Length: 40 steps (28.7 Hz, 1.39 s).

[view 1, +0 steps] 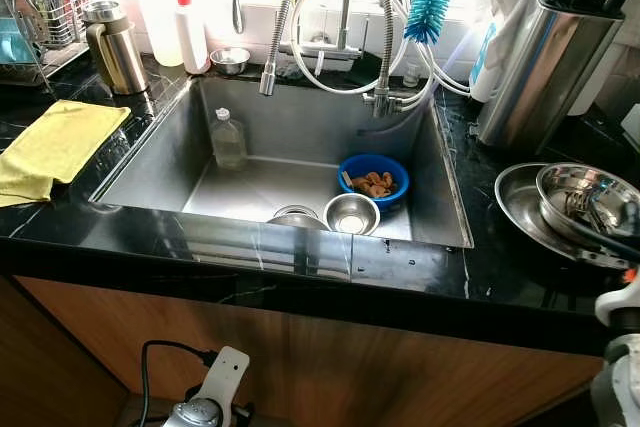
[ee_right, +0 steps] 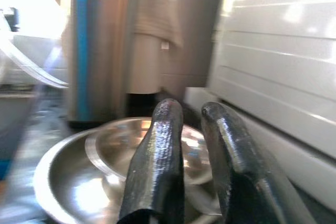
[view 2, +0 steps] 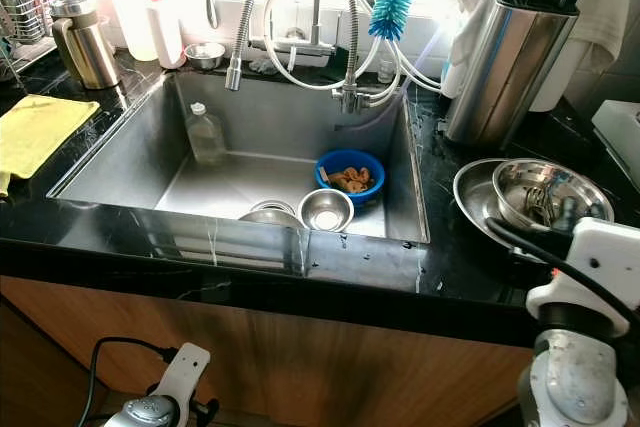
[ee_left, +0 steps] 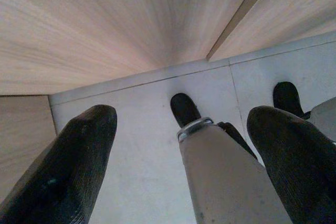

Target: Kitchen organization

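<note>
Fingers (ee_right: 157, 166) of the right gripper (ee_right: 191, 129) sit nearly closed on nothing, over the steel bowl (view 2: 548, 195) nested in a wide dish (view 2: 475, 202) at the counter's right edge. Spread wide and empty, the left gripper (ee_left: 181, 145) hangs by the cabinet. In the sink (view 1: 270, 127), a blue bowl (view 1: 373, 179) touches a small steel bowl (view 1: 352, 213).

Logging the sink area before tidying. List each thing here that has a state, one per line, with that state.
blue bowl: upright in the sink, holding brown food scraps.
small steel bowl: upright in the sink, touching the blue bowl.
plastic bottle: standing upright, capped.
yellow cloth: lying loosely folded on the counter.
steel bowls: nested on the counter.
left gripper: jaws open, pointing at the floor.
right gripper: jaws nearly closed, empty, over the steel bowls.
</note>
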{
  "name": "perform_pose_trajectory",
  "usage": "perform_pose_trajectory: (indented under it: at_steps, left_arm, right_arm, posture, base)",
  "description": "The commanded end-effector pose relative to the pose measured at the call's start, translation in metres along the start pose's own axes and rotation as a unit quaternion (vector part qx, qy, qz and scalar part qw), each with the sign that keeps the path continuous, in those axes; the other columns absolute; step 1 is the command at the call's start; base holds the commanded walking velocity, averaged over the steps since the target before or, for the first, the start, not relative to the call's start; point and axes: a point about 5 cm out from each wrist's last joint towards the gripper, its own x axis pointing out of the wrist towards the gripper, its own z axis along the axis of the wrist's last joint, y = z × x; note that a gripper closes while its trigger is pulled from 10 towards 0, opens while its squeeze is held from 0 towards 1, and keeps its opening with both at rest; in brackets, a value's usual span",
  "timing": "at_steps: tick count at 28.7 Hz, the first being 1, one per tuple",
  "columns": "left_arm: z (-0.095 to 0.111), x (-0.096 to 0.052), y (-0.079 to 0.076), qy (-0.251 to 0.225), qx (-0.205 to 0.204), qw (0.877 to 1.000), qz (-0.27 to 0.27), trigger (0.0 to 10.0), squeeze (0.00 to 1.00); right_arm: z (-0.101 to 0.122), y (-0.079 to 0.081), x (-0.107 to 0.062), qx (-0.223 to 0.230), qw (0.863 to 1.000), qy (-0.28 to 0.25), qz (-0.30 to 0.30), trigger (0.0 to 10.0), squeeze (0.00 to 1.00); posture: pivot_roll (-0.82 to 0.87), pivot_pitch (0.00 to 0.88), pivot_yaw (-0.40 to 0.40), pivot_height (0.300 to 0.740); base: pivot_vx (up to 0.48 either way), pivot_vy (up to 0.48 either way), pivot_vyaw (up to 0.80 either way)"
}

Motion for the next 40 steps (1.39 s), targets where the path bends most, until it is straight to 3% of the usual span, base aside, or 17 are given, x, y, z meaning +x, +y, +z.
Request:
perform_pose_trajectory:
  at_steps: [1, 4, 5, 7, 8, 14, 15, 16, 17, 18, 19, 20, 21, 22, 34, 40]
  left_arm:
    - [0.003, 0.000, 0.002, -0.004, 0.000, 1.000, 0.004, 10.0, 0.00]
    - [0.004, 0.000, 0.002, -0.004, -0.001, 1.000, 0.004, 10.0, 0.00]
    - [0.004, 0.000, 0.002, -0.005, -0.001, 1.000, 0.004, 10.0, 0.00]
    - [0.004, 0.000, 0.002, -0.005, 0.000, 1.000, 0.004, 10.0, 0.00]
    - [0.003, 0.000, 0.002, -0.005, 0.000, 1.000, 0.004, 10.0, 0.00]
    - [0.003, 0.000, 0.002, -0.004, 0.000, 1.000, 0.005, 10.0, 0.00]
    - [0.003, 0.000, 0.002, -0.004, 0.000, 1.000, 0.006, 10.0, 0.00]
    - [0.003, 0.000, 0.003, -0.004, 0.000, 1.000, 0.006, 10.0, 0.00]
    - [0.003, 0.000, 0.003, -0.004, 0.000, 1.000, 0.007, 10.0, 0.00]
    - [0.003, 0.000, 0.003, -0.004, 0.000, 1.000, 0.007, 10.0, 0.00]
    - [0.003, 0.000, 0.003, -0.004, 0.000, 1.000, 0.007, 10.0, 0.00]
    - [0.003, 0.000, 0.003, -0.004, 0.000, 1.000, 0.007, 10.0, 0.00]
    - [0.003, 0.000, 0.003, -0.004, 0.000, 1.000, 0.007, 10.0, 0.00]
    - [0.003, 0.000, 0.003, -0.004, 0.001, 1.000, 0.007, 10.0, 0.00]
    - [0.004, 0.000, 0.001, -0.007, 0.000, 1.000, 0.005, 10.0, 0.00]
    - [0.001, 0.000, 0.001, -0.003, -0.001, 1.000, 0.006, 10.0, 0.00]
  right_arm:
    - [0.004, -0.010, -0.002, 0.000, 1.000, -0.011, -0.020, 10.0, 1.00]
    - [0.003, -0.015, -0.002, -0.001, 0.999, -0.009, -0.034, 10.0, 1.00]
    - [0.001, -0.018, -0.002, 0.009, 0.999, -0.006, -0.047, 10.0, 0.56]
    - [0.000, -0.020, -0.002, 0.015, 0.998, -0.003, -0.053, 10.0, 0.56]
    - [0.000, -0.021, -0.002, 0.022, 0.998, -0.001, -0.056, 10.0, 0.00]
    - [0.000, -0.012, 0.000, 0.051, 0.998, -0.002, -0.029, 10.0, 0.00]
    - [0.002, -0.007, 0.000, 0.055, 0.998, -0.005, -0.009, 10.0, 0.07]
    - [0.003, -0.002, 0.000, 0.058, 0.998, -0.007, 0.009, 10.0, 0.80]
    - [0.003, 0.007, -0.002, 0.060, 0.997, -0.004, 0.040, 10.0, 1.00]
    - [0.002, 0.010, -0.002, 0.061, 0.997, -0.001, 0.049, 10.0, 1.00]
    - [0.002, 0.013, -0.003, 0.054, 0.996, 0.001, 0.066, 10.0, 0.85]
    - [0.001, 0.016, -0.004, 0.049, 0.996, 0.002, 0.076, 10.0, 0.85]
    - [0.001, 0.019, -0.005, 0.042, 0.995, 0.004, 0.089, 10.0, 0.11]
    - [0.000, 0.021, -0.006, 0.035, 0.994, 0.006, 0.099, 10.0, 0.00]
    - [-0.019, 0.026, -0.012, -0.019, 0.990, 0.061, 0.125, 10.0, 0.00]
    - [-0.024, 0.029, -0.014, -0.023, 0.989, 0.073, 0.130, 10.0, 0.00]
  posture:
    - [-0.01, 0.022, -0.049, 0.736]
    - [-0.01, 0.021, -0.047, 0.736]
    - [-0.01, 0.021, -0.047, 0.736]
    - [-0.01, 0.021, -0.047, 0.736]
    - [-0.01, 0.020, -0.047, 0.736]
    - [-0.01, 0.019, -0.048, 0.736]
    - [-0.01, 0.018, -0.047, 0.736]
    - [-0.01, 0.018, -0.047, 0.736]
    - [-0.01, 0.017, -0.047, 0.736]
    - [-0.01, 0.016, -0.047, 0.736]
    - [-0.01, 0.017, -0.046, 0.736]
    - [-0.01, 0.017, -0.046, 0.736]
    - [-0.01, 0.016, -0.047, 0.736]
    - [-0.01, 0.016, -0.047, 0.736]
    - [-0.01, 0.019, -0.047, 0.736]
    - [-0.01, 0.021, -0.048, 0.736]
  base:
    - [0.000, 0.000, 0.00]
    - [0.000, 0.000, 0.00]
    - [0.000, 0.000, 0.00]
    - [0.000, 0.000, 0.00]
    - [0.000, 0.000, 0.00]
    - [0.000, 0.000, 0.00]
    - [0.000, 0.000, 0.00]
    - [0.000, 0.000, 0.00]
    - [0.000, 0.000, 0.00]
    - [0.000, 0.000, 0.00]
    - [0.000, 0.000, 0.00]
    - [0.000, 0.000, 0.00]
    - [0.000, 0.000, 0.00]
    - [0.000, 0.000, 0.00]
    - [0.000, 0.000, 0.00]
    - [0.000, 0.000, 0.00]
